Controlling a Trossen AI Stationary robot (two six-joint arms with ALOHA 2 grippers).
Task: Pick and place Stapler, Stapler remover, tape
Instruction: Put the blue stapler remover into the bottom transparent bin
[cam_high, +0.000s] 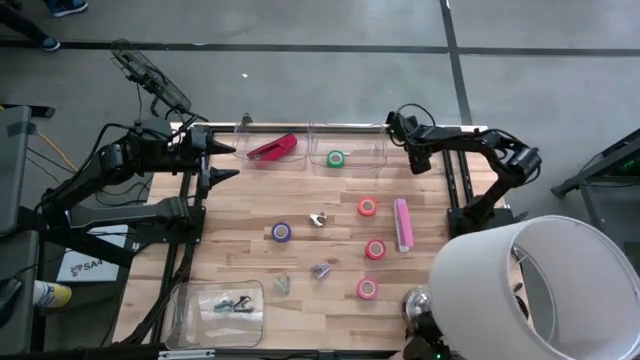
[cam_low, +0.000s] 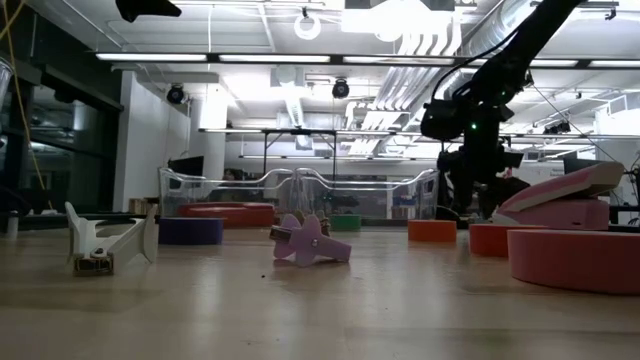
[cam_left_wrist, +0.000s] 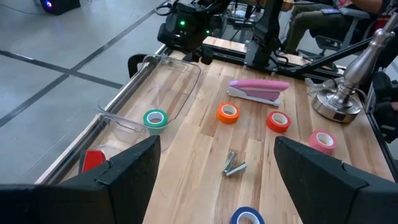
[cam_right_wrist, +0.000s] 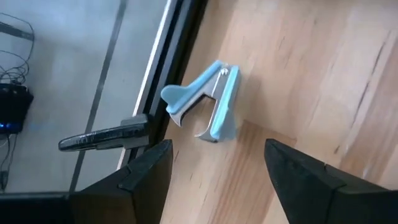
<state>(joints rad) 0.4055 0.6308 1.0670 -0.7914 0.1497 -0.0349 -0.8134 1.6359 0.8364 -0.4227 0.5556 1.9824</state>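
Note:
My right gripper (cam_high: 398, 126) hangs open at the table's far edge, right of the clear bins. A light-blue staple remover (cam_right_wrist: 208, 102) lies on the wood just ahead of its fingers, untouched. My left gripper (cam_high: 222, 162) waits open at the table's left side. One far bin (cam_high: 300, 165) holds a red stapler (cam_high: 272, 148), the one beside it a green tape roll (cam_high: 335, 158). A pink stapler (cam_high: 403, 224), a purple roll (cam_high: 282, 232), red-pink rolls (cam_high: 367, 207) (cam_high: 375, 249) (cam_high: 367, 288) and small staple removers (cam_high: 318, 218) (cam_high: 322, 269) lie on the table.
A clear tray (cam_high: 220, 305) at the near-left corner holds a dark staple remover. A white lampshade (cam_high: 540, 285) on a metal base (cam_left_wrist: 336, 102) stands at the near-right corner. A black rail (cam_right_wrist: 165, 68) runs along the far table edge by the right gripper.

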